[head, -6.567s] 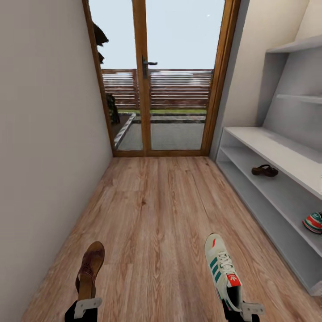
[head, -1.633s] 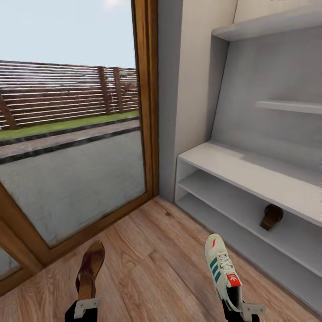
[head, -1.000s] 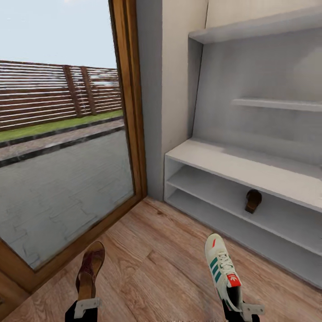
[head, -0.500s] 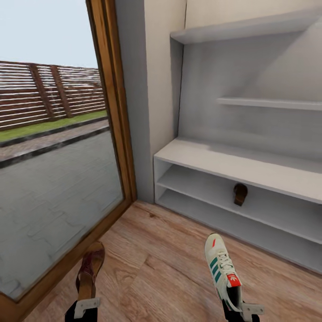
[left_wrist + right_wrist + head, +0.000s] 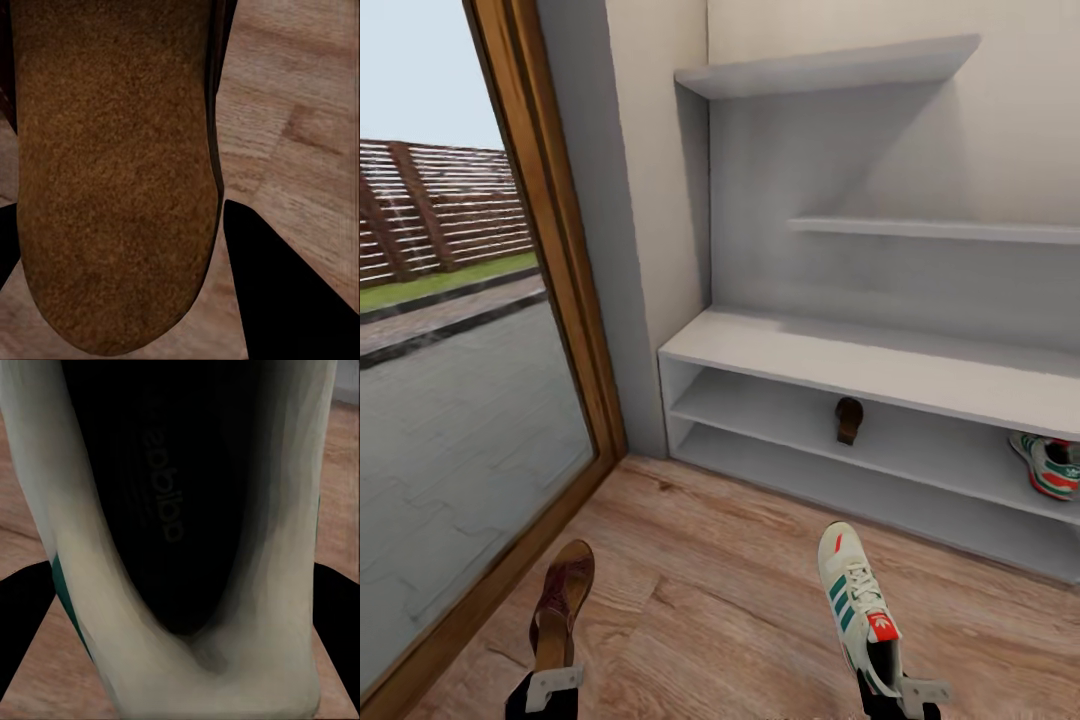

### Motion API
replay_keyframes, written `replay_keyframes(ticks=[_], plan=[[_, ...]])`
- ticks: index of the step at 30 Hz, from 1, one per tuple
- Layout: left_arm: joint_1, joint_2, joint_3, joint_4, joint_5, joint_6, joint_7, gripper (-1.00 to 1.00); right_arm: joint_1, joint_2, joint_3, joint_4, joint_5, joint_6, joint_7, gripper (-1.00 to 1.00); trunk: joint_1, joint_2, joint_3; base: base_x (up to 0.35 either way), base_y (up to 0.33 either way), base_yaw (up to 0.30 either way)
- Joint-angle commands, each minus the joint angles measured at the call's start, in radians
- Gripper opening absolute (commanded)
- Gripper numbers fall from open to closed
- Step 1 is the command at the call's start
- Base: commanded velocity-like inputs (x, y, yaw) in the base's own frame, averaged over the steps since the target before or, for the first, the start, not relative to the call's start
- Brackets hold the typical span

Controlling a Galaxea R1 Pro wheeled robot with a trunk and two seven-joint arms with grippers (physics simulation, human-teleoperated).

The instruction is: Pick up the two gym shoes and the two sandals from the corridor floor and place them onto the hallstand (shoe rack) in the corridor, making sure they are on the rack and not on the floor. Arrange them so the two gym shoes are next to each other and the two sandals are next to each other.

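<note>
Head view: plank floor runs ahead of both grippers to a wood-framed glass door off to the left and a pale hallstand straight ahead and to the right. The left gripper grasps a brown sandal by the heel, toe pointing away from it. The right gripper grasps a white trainer at the heel, toe also forward. Well beyond the right gripper, a second sandal sits on the hallstand's middle shelf; farther right on that shelf lies a second trainer, cut by the frame edge.

Left wrist view: the sandal's footbed sits between the fingers, floor beyond it.

Right wrist view: the trainer's dark insole and pale collar sit between the fingers, above the floor.
</note>
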Motion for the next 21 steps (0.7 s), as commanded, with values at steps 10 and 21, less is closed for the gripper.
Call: replay_keyframes(ticks=[10,21], plan=[[0.0,0.001,-0.006,0.0,0.007,-0.003,0.005,-1.0,-0.001,0.001,-0.008,0.0,0.008,-0.003,0.007,-1.0,0.0,0.0,-0.001,0.0,0.254,-0.294],[0.0,0.001,-0.006,0.0,0.007,-0.003,0.005,-1.0,-0.001,0.001,-0.008,0.0,0.008,-0.003,0.007,-1.0,0.0,0.0,-0.001,0.0,0.069,-0.295]])
